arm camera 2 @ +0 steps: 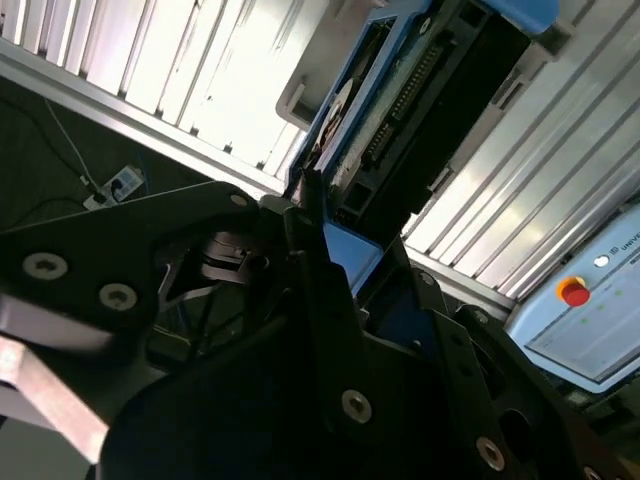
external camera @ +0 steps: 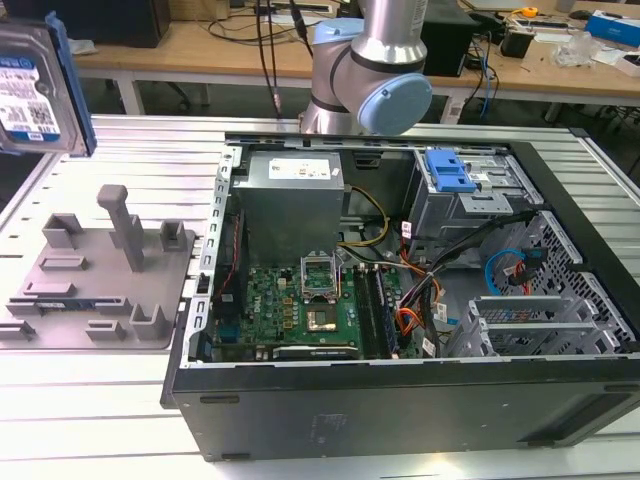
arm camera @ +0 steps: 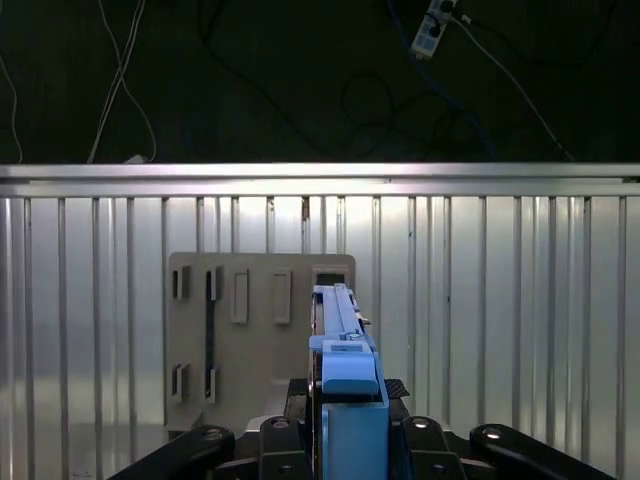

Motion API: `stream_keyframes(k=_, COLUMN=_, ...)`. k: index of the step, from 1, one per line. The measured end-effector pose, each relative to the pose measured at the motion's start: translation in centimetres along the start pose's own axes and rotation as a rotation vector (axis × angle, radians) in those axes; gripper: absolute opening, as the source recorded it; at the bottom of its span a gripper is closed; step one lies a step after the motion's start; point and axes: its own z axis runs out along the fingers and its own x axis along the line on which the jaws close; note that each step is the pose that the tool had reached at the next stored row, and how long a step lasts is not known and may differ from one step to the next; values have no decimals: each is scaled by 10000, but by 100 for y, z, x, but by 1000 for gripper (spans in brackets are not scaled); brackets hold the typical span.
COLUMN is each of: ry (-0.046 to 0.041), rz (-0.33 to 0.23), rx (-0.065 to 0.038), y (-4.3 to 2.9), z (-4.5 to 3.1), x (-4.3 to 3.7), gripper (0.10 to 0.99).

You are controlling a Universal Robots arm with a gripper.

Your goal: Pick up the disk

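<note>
The disk (external camera: 33, 92), a silver drive with a blue-and-white label and a blue side rail, hangs in the air at the far upper corner of the exterior view's left, high above the grey fixture (external camera: 100, 270). In the first wrist view the disk (arm camera: 338, 310) stands edge-on, its blue rail clamped between the black fingers of my gripper (arm camera: 348, 415), which is shut on it. The second wrist view shows the same grip from the side: my gripper (arm camera 2: 328, 228) pinches one end of the disk (arm camera 2: 400, 110). The fixture (arm camera: 250, 340) lies far beneath the disk.
An open computer case (external camera: 560, 400) fills the middle and the exterior view's right, with a blue drive-bay bracket (external camera: 447, 170) inside. The arm's base (external camera: 370, 70) stands behind it. The slatted aluminium table (external camera: 60, 400) carries everything. A panel with a red button (arm camera 2: 574, 291) lies at the table's edge.
</note>
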Motion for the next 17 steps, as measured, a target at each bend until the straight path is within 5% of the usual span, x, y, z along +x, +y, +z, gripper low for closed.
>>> stream_keyframes(k=2, ry=1, rz=-58, rx=1, y=1, z=-172, x=6, gripper=369)
stream_keyframes(k=4, ry=1, rz=-80, rx=-1, y=1, z=-255, x=9, gripper=369)
stream_keyframes(k=17, ry=1, rz=-81, rx=1, y=1, z=-255, x=11, gripper=369)
